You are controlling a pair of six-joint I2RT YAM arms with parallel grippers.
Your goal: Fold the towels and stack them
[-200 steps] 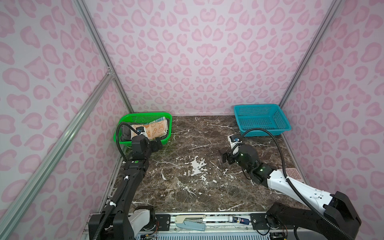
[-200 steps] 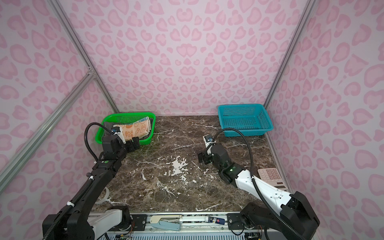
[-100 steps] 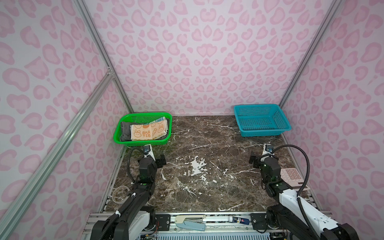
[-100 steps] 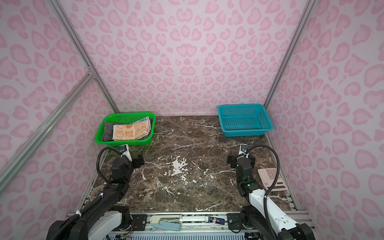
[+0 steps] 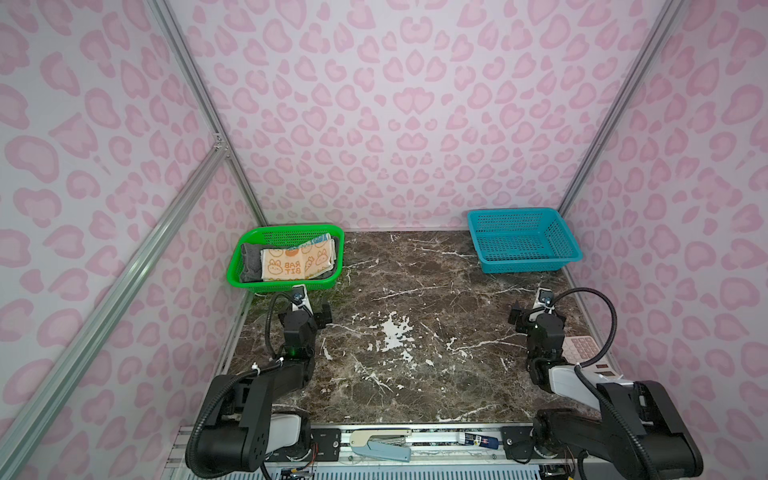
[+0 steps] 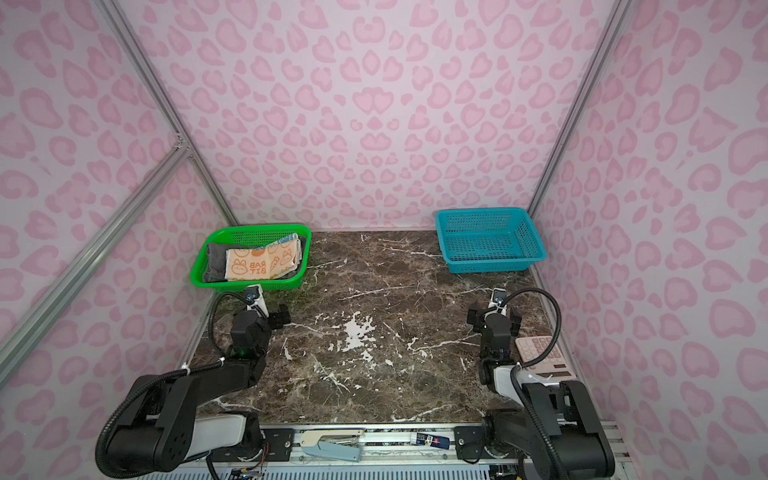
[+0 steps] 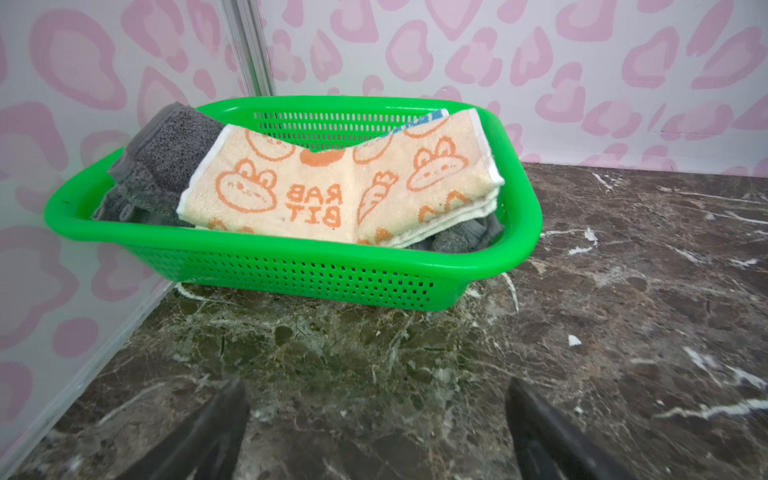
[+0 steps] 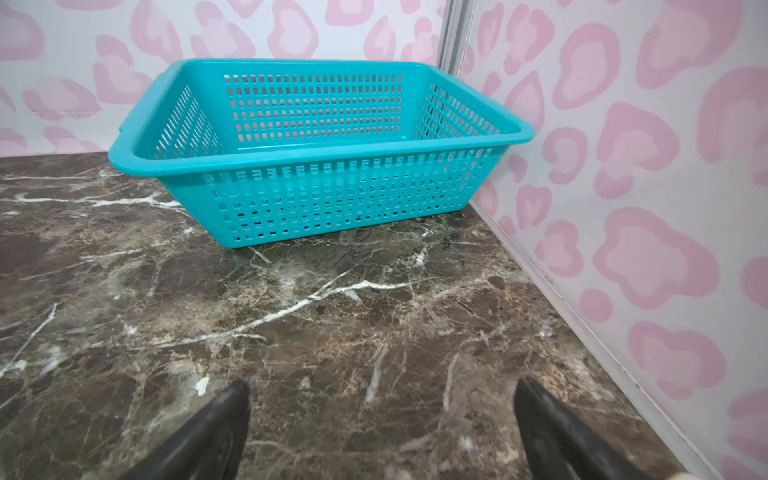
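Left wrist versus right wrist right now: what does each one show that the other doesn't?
Only the left wrist view: the green basket holding the orange-cream towel on the grey towel, with a blue towel edge behind. Only the right wrist view: the teal basket, no towel showing inside. Both: the marble table, pink patterned walls, and that arm's own gripper open and holding nothing, left gripper and right gripper.

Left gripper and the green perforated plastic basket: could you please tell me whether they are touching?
Apart. The left wrist view shows dark marble tabletop between the open left gripper and the green perforated plastic basket.
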